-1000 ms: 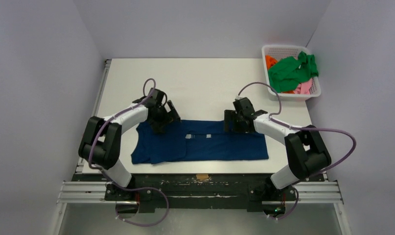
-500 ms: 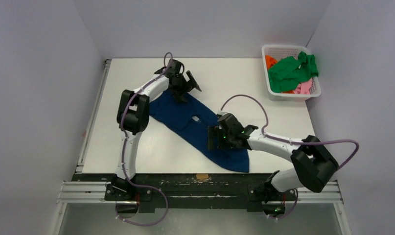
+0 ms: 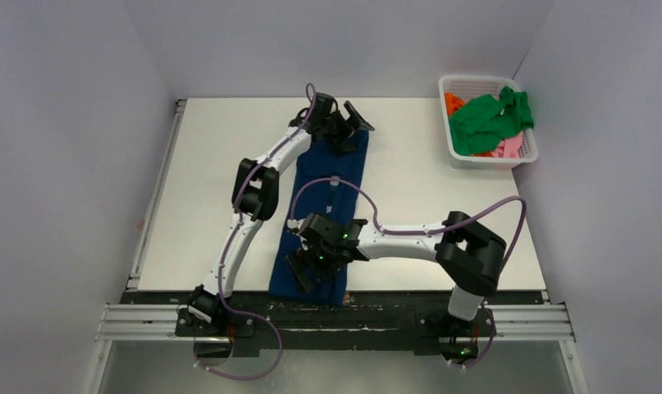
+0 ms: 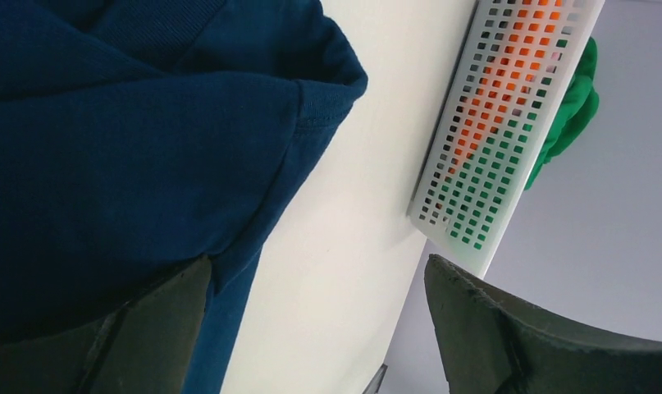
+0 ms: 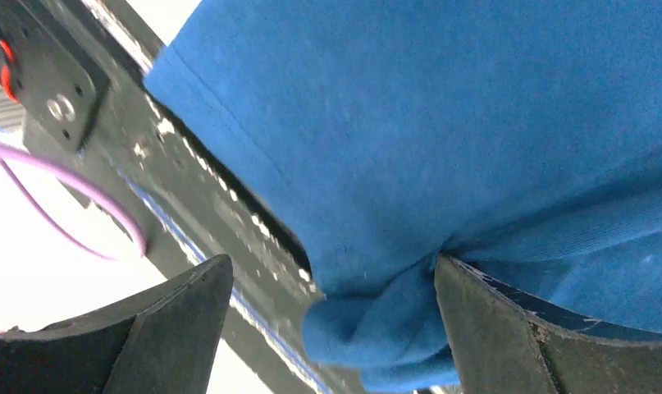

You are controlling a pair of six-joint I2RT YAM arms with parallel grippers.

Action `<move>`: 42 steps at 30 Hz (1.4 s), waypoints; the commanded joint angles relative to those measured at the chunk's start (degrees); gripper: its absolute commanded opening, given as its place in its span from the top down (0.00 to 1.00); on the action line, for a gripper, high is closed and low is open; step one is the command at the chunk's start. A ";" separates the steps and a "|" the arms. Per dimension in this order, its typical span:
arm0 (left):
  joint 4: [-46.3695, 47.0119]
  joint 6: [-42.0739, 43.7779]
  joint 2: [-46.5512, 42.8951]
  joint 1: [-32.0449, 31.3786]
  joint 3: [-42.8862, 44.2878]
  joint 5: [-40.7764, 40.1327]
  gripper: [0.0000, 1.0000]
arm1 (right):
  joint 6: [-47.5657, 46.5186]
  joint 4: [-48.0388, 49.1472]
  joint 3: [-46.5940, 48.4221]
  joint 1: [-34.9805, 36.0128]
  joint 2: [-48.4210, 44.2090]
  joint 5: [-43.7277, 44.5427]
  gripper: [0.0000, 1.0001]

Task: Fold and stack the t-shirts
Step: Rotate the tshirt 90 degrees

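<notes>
Navy shirt (image 3: 352, 164) is stretched in a long strip down the counter (image 3: 204, 189), far side to near edge. The left gripper (image 3: 346, 127) is at its far end and the right gripper (image 3: 309, 267) at its near end. Both have their jaws spread apart. The other shirts (image 3: 487, 119) are piled in the basket (image 3: 475, 80) at the far right.

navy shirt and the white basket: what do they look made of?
Navy t-shirt: soft matte knit, probably cotton or a cotton blend. It drapes and bunches in folds, and the hem shows a stitched seam.
White basket: rigid plastic, likely moulded. Its flat wall has a regular grid of square holes and an even, smooth white surface.
</notes>
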 commanded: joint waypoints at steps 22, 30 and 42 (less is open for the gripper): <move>0.07 9.14 -8.58 7.12 8.45 -13.64 0.00 | 21.03 -5.75 -16.29 1.03 -35.19 21.40 0.01; -10.00 26.40 -50.72 7.01 -33.07 -11.36 0.00 | 28.98 -13.04 -18.46 0.27 -37.88 28.63 0.01; -22.08 24.24 -97.00 4.95 -90.85 -26.88 0.00 | 8.15 -9.05 7.49 -14.63 -8.64 27.38 0.01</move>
